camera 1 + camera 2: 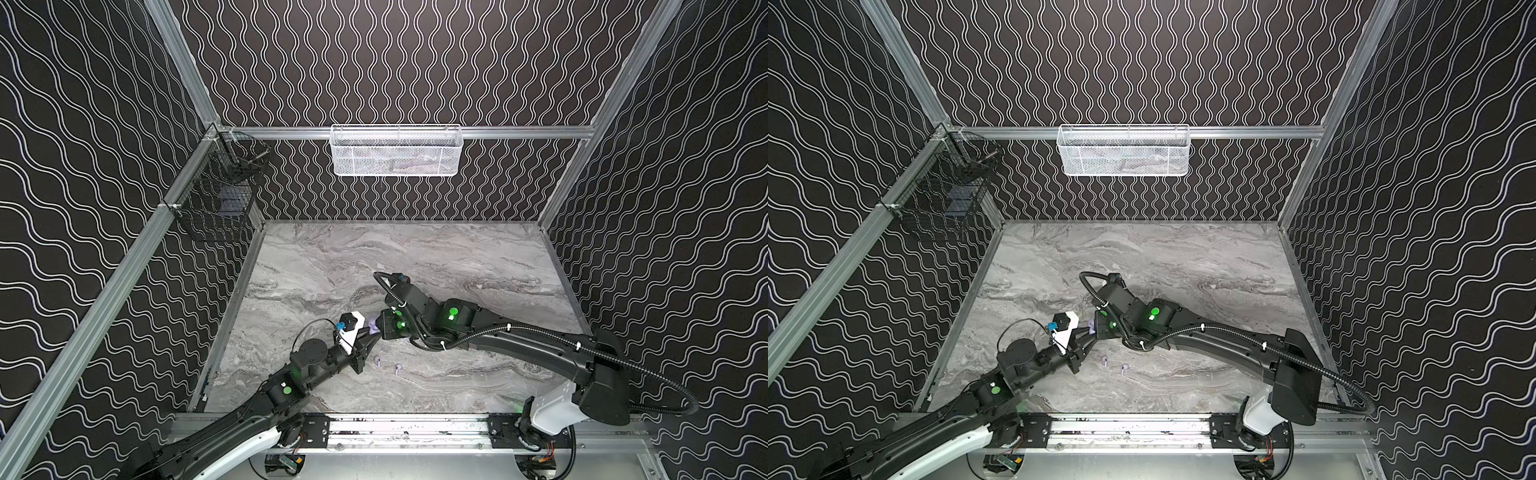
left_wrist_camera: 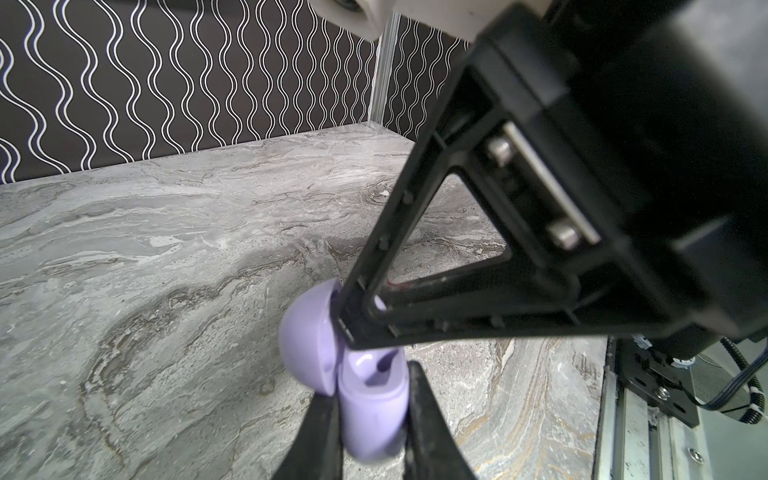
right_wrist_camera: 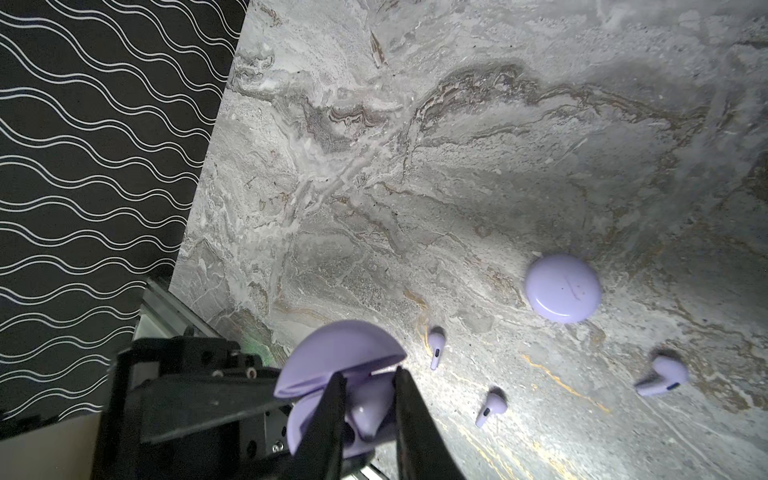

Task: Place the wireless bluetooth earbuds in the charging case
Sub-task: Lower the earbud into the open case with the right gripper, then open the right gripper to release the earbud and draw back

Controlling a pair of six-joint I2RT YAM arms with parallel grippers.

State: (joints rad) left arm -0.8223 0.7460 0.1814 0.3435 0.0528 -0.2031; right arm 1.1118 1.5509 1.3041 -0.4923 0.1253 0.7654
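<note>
Right wrist view: the open charging case (image 3: 332,361) is being clamped by the left jaws, an earbud (image 3: 365,413) being flanked inside it by barely parted right jaws, grip unclear. Three more earbuds (image 3: 435,347) (image 3: 492,407) (image 3: 663,376) are lying near the case on the worktop (image 3: 415,187). Light and slick, they are likely best pinched at the rounded head.

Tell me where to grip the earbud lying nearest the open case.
Pinch the earbud across its rounded head, coming straight down: it lies flat on the table, stem stretched out, so only its sides are free. Close crosswise to the stem, which looks too thin to hold well.
</note>
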